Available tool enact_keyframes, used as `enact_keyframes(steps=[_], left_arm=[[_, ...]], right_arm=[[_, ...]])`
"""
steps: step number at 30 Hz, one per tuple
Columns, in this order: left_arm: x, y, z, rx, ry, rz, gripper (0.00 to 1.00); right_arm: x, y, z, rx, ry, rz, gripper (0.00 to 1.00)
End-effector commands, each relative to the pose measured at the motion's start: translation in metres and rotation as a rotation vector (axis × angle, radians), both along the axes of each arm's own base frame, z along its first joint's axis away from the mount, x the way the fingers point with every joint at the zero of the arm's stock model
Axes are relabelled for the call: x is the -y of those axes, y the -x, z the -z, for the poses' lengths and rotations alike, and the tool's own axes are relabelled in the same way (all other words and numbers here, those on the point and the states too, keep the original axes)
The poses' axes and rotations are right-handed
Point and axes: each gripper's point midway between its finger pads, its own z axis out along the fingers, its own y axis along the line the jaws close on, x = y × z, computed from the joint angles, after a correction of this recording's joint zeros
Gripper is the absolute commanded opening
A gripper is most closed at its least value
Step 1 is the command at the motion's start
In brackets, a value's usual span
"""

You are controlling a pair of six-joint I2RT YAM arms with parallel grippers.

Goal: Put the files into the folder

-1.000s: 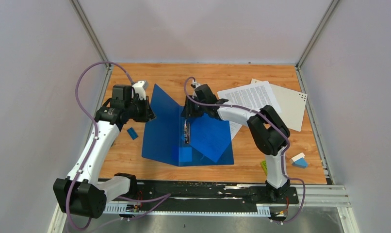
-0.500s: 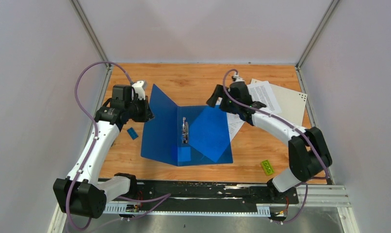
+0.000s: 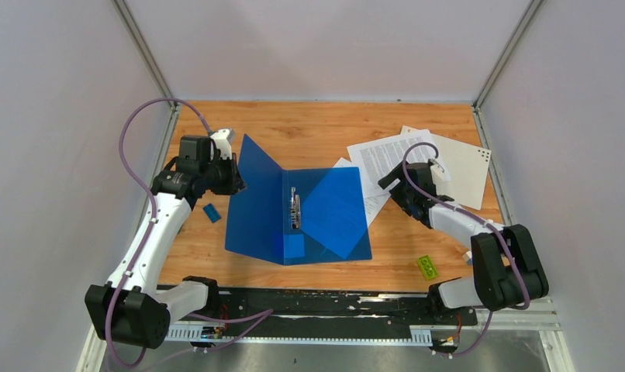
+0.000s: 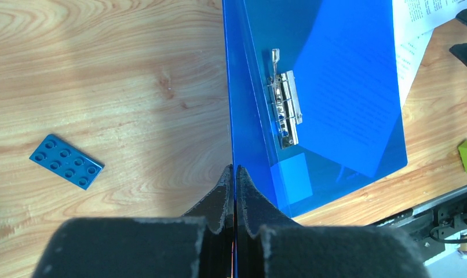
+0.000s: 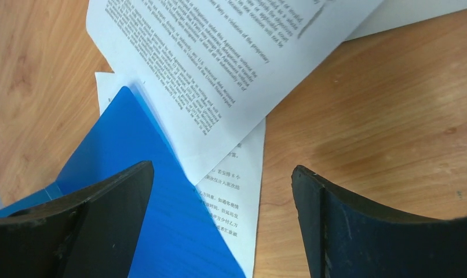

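Your left gripper (image 4: 233,174) pinches the blue folder (image 4: 335,87) by its raised cover — your right gripper (image 5: 221,171) gapes empty over the files (image 5: 219,69).

Your cell, top view: wood-grain worktop (image 3: 325,128), orange-brown, grain running left-right. Plain pale grey back wall (image 3: 325,46); matching left wall (image 3: 46,170) and right wall (image 3: 588,170) close you in on three sides. Aluminium posts at both back corners, left post (image 3: 143,50) and right post (image 3: 509,50), slanting outward toward top of view. Black mounting plate (image 3: 333,302) runs along near edge of worktop. Slotted aluminium rail (image 3: 519,314) sits beside it at right. Brushed metal surface (image 3: 333,358) below that. Light even and diffuse, so you get soft shadows only.
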Motion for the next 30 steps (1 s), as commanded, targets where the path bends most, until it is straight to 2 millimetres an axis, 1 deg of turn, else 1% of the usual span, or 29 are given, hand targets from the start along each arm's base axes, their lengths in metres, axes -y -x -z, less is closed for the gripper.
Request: enact_keyframes(steps=[1,3,7,14,17,19,20,26,30], left_arm=[[-0.002,-0.006,-0.013,0.068,0.004,-0.005,0.0],[-0.002,-0.006,-0.012,0.066,0.004,-0.005,0.0],[-0.002,-0.005,-0.01,0.06,0.005,-0.004,0.0],[-0.001,-0.004,-0.01,0.059,0.013,-0.007,0.0],[-0.002,-0.004,-0.009,0.057,0.008,-0.012,0.0],[-0.002,-0.004,-0.008,0.053,0.008,-0.012,0.0],[-0.002,-0.005,-0.008,0.054,0.008,-0.012,0.0],[-0.002,-0.005,-0.008,0.052,0.008,-0.014,0.0],[-0.002,-0.004,-0.008,0.05,0.008,-0.014,0.0]], right_arm=[[0.018,-0.019,-0.023,0.17,-0.081,0.142,0.9],[0.025,-0.019,-0.02,0.188,-0.091,0.178,0.9],[0.028,-0.024,-0.016,0.219,-0.118,0.194,0.88],[0.036,-0.029,0.006,0.207,-0.177,0.272,0.87],[0.039,-0.029,0.012,0.22,-0.187,0.298,0.87],[0.04,-0.03,0.012,0.242,-0.197,0.306,0.87],[0.04,-0.032,0.008,0.275,-0.208,0.305,0.86],[0.037,-0.035,0.0,0.352,-0.248,0.289,0.82],[0.035,-0.039,0.005,0.344,-0.261,0.289,0.79]])
